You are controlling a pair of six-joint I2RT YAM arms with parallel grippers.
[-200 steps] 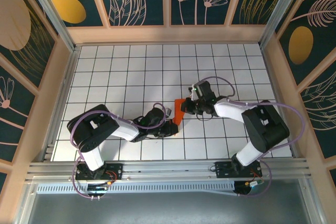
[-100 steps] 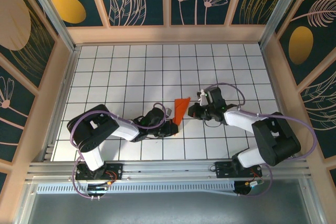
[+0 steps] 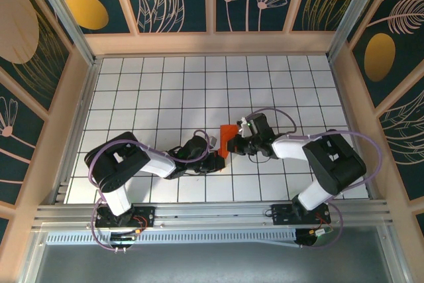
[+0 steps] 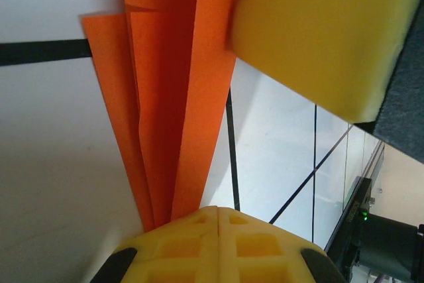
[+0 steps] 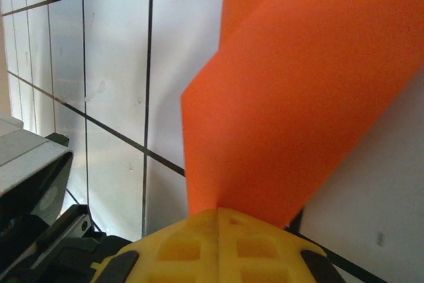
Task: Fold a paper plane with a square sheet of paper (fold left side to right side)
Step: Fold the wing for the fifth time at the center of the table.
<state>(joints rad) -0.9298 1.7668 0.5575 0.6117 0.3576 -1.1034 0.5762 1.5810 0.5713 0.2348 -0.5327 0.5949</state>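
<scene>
Top: plane point(image 3: 227, 138) near table point(image 3: 132, 84) centre, left gripper point(image 3: 218, 159) at its near tip, right gripper point(image 3: 236, 142) at its right edge. Left wrist: fingers point(image 4: 192, 243) pinched shut on the layered tip. Right wrist: fingers point(image 5: 192, 243) pinched shut on a flap. Light, floppy, probably tears easily; I'd hold the creases, likely stiffest there.

Both the left arm point(image 3: 126, 164) and the right arm point(image 3: 331, 160) have smooth white shells between bulky black joints. Thin lilac cables point(image 3: 91, 162) loop alongside each one. Their black base plates point(image 3: 126, 216) are bolted down. The blocky yellow fingers point(image 4: 218, 243) are moulded with square recesses.
</scene>
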